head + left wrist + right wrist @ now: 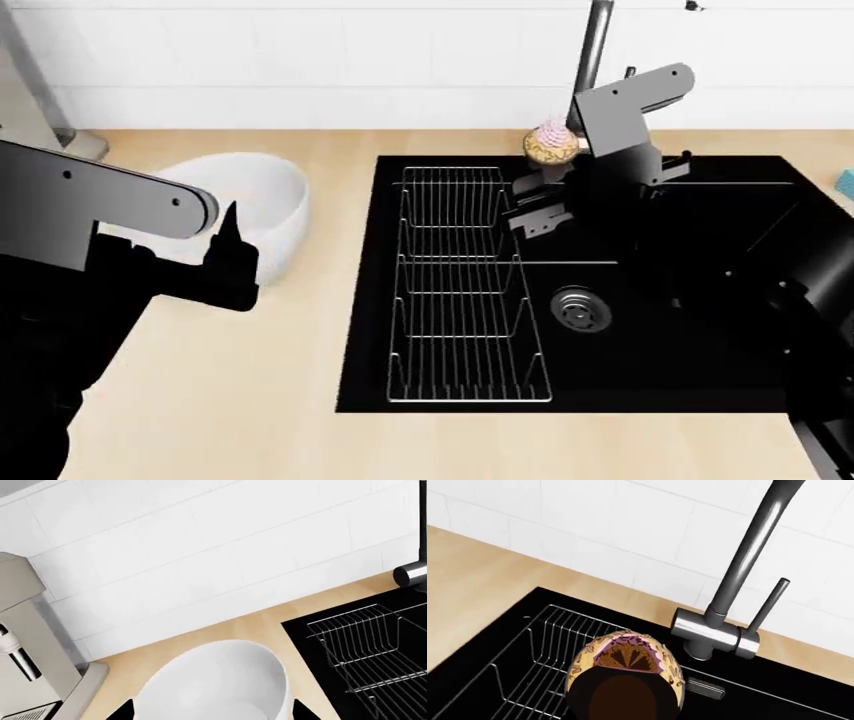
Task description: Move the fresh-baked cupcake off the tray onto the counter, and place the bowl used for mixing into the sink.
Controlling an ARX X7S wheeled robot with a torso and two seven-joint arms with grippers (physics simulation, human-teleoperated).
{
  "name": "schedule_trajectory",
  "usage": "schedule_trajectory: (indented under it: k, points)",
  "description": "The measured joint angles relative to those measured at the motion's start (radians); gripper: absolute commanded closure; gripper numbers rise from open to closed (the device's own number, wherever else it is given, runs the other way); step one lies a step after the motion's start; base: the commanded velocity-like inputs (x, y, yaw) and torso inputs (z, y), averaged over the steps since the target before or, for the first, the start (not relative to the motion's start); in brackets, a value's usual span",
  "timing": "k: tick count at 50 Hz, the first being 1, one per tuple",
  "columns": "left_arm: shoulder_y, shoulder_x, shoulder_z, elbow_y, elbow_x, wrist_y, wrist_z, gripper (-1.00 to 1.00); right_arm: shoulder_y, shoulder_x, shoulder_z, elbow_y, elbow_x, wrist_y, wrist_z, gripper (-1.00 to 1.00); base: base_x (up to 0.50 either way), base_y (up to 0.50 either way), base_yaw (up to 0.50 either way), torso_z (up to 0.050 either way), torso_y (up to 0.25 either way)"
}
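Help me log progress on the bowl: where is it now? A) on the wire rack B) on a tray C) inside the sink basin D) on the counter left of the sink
D: in the head view the white bowl sits on the wood counter, left of the black sink, with the left gripper at its near side.

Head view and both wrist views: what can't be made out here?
- Tray: in no view.
- Bowl: near side hidden by the left arm in the head view; cut off by the frame edge in the left wrist view.
- Left gripper: a dark silhouette, contact with the bowl unclear.
- Cupcake: cut off by the frame edge in the right wrist view; in the head view the right gripper covers its base.
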Motion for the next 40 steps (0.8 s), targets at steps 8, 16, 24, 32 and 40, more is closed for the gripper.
schedule_trajectory:
  k: [8,16,24,32,40]
  points:
    - [0.0,-0.004,0.001,0.003,-0.003,0.003,-0.004,-1.0,-0.002,0.003,-0.001,-0.006,0.002,0.0,0.001,1.0,0.0,0.5,0.0,0.0,0.0]
    - [-0.006,-0.002,0.007,-0.001,0.001,0.003,-0.003,-1.0,-0.005,0.007,-0.001,-0.012,0.005,0.001,0.001,1.0,0.0,0.49,0.0,0.0,0.0]
    - [-0.006,0.001,0.014,-0.006,0.016,0.005,0.004,-1.0,-0.009,0.008,-0.002,-0.018,0.008,-0.001,0.002,1.0,0.0,0.22,0.0,0.0,0.0]
    - [-0.004,0.001,0.017,-0.006,0.02,0.009,0.008,-1.0,-0.018,0.025,0.008,-0.044,0.026,0.005,0.011,1.0,0.0,0.0,0.0,0.0,0.0]
    - [-0.009,0.003,0.023,-0.008,0.021,0.01,0.009,-1.0,-0.039,0.06,0.027,-0.14,0.089,0.027,0.018,1.0,0.0,0.0,0.0,0.0,0.0]
